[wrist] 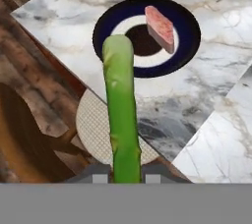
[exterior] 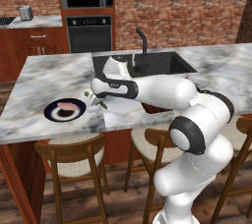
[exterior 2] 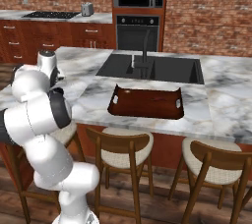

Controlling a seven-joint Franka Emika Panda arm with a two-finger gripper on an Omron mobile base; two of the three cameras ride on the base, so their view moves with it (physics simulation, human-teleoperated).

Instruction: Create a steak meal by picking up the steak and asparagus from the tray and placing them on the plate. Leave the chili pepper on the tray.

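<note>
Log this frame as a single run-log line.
steak: on plate | asparagus: held in gripper, near plate | tray: on counter | step: asparagus placement pending

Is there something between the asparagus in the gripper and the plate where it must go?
Nothing visible stands in the way. The gripper holds the asparagus above the marble counter, beside the plate. The steak already lies on the plate's one side; the remaining surface looks free.
</note>
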